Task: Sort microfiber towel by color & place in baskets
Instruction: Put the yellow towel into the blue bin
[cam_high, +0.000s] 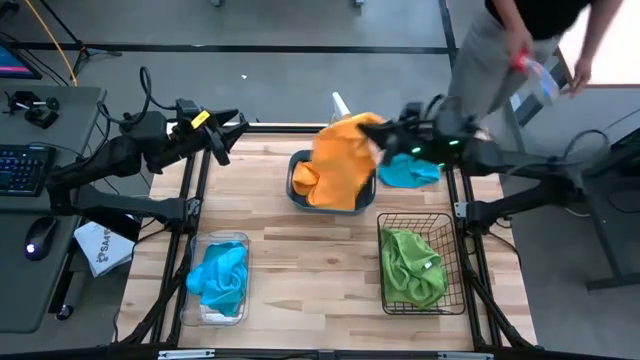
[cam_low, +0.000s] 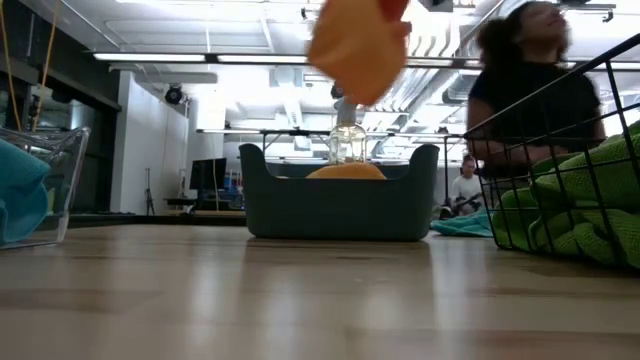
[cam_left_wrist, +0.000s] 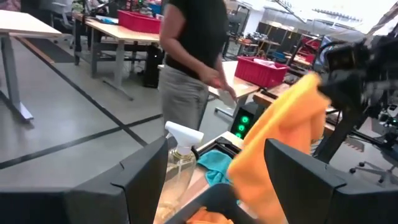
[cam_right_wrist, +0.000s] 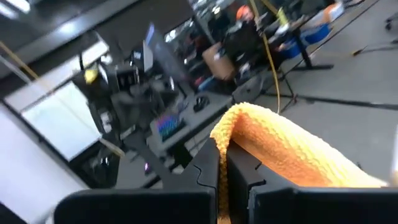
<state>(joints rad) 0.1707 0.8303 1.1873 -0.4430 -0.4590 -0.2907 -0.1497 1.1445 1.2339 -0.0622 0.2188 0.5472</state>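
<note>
My right gripper (cam_high: 385, 137) is shut on an orange-yellow towel (cam_high: 340, 160), which hangs above the dark teal tub (cam_high: 295, 190) at the table's far middle. It also shows high in the low view (cam_low: 360, 45). Another orange towel (cam_low: 345, 172) lies in the tub. A sky blue towel (cam_high: 410, 172) lies on the table right of the tub. The clear bin (cam_high: 240, 305) at the near left holds a blue towel (cam_high: 218, 278). The black wire basket (cam_high: 445, 225) at the near right holds green towels (cam_high: 412, 268). My left gripper (cam_high: 228, 135) waits open and empty at the far left. My right gripper pinches a folded-over edge of the orange towel (cam_right_wrist: 233, 127) between its two fingers (cam_right_wrist: 208, 168). The fingers come level from the table's right side. The towel is lifted clear and hangs slack below the fingers, over the tub.
A pale spray bottle (cam_high: 340, 103) stands just behind the tub at the far edge. A person (cam_high: 520, 50) stands beyond the table's far right corner. Bare wood lies between the bin and the wire basket.
</note>
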